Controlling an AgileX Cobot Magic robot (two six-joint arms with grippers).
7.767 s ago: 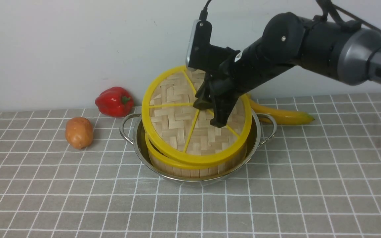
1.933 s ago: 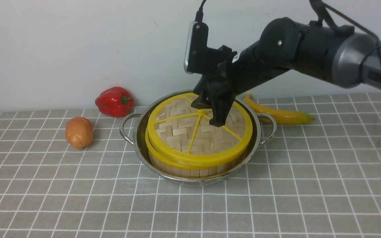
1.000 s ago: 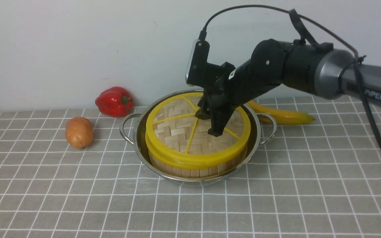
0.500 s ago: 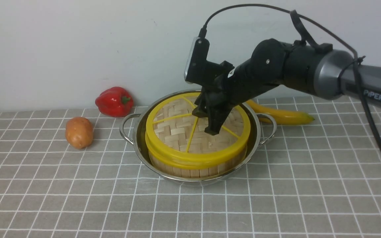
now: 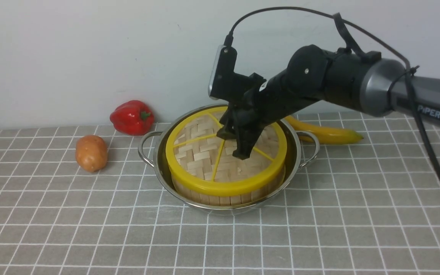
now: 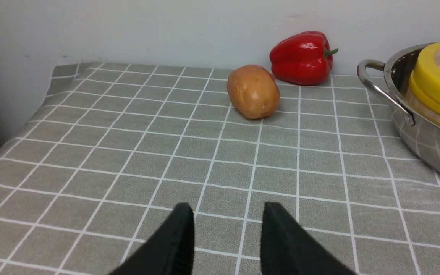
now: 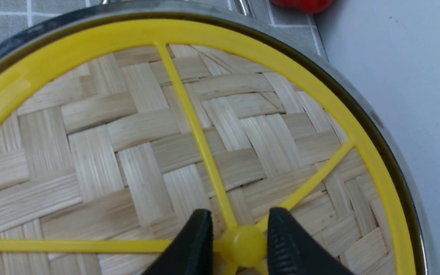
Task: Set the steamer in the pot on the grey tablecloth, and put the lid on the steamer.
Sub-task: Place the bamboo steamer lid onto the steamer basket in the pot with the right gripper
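With the lid [image 5: 224, 152] on the steamer [image 5: 225, 193] in the pot [image 5: 298, 152] mid-cloth, right gripper [image 7: 239, 244] closing on its hub, left gripper [image 6: 225, 236] parted and empty, we should seat the rim flush before releasing.

Plain pale wall [image 5: 71, 57], perhaps white, even light

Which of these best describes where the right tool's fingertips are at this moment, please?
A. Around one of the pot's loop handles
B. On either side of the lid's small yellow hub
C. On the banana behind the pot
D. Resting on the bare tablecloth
B: in the right wrist view, the right tool has one black fingertip on each side of the yellow hub of the lid.
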